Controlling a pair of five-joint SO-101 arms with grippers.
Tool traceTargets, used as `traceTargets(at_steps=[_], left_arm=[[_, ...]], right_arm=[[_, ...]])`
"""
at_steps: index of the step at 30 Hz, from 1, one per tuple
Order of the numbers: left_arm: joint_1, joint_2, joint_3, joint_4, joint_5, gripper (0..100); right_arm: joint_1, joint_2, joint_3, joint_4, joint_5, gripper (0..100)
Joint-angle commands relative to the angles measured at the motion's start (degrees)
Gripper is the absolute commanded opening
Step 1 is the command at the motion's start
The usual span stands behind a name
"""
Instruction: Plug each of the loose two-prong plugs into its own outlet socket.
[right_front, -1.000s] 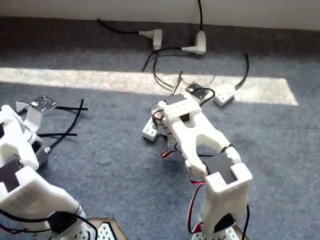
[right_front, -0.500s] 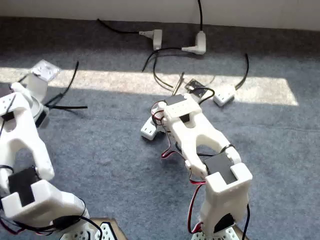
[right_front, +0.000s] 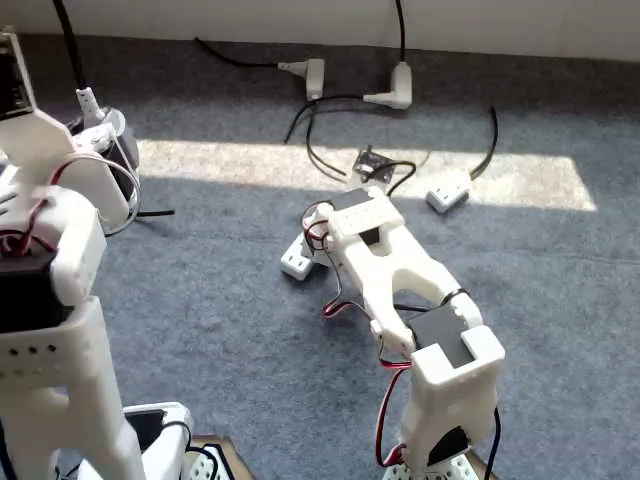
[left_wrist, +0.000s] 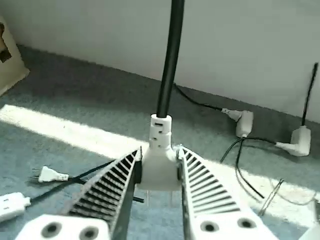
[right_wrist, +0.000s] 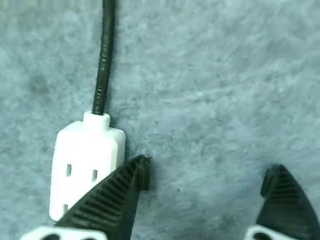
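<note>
My left gripper (left_wrist: 159, 172) is shut on a white two-prong plug (left_wrist: 159, 162), held up in the air with its black cable rising from it and its prongs pointing down. In the high view that plug (right_front: 88, 101) hangs at the far left by the raised left arm. My right gripper (right_wrist: 209, 175) is open, low over the carpet. A white outlet socket (right_wrist: 85, 167) lies just outside one of its fingers (right_wrist: 117, 192), slots facing up. That socket (right_front: 297, 261) lies beside the right arm's wrist. Another loose plug (left_wrist: 47, 174) lies on the carpet.
A second white socket (right_front: 448, 190) lies in the sunlit strip to the right. Two white plugs (right_front: 312, 72) (right_front: 398, 90) with black cables rest near the back wall. Loose black cable (right_front: 320, 130) curls between them and the right arm.
The left arm has risen from low at the left edge to high up, carrying the plug and its cable. The right arm has stayed over the socket, its wrist turning slightly.
</note>
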Motion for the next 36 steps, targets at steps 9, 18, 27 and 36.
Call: traceTargets(at_steps=[9, 18, 27, 36], left_arm=[[9.98, -2.86, 18.51, -17.58, 31.3, 1], [32.75, -3.38, 26.95, -31.91, 35.52, 1], [28.53, -18.86, 40.84, -33.05, 71.12, 1], [13.93, -46.11, 70.02, -57.76, 87.21, 1]], right_arm=[[-3.56, 2.77, -0.22, -0.57, 23.21, 34.3], [-3.65, 3.38, -0.48, -0.48, 36.57, 34.3], [-0.22, -6.9, -0.31, 6.02, 36.66, 34.3], [0.84, -19.3, -0.66, 15.52, 36.75, 34.3]])
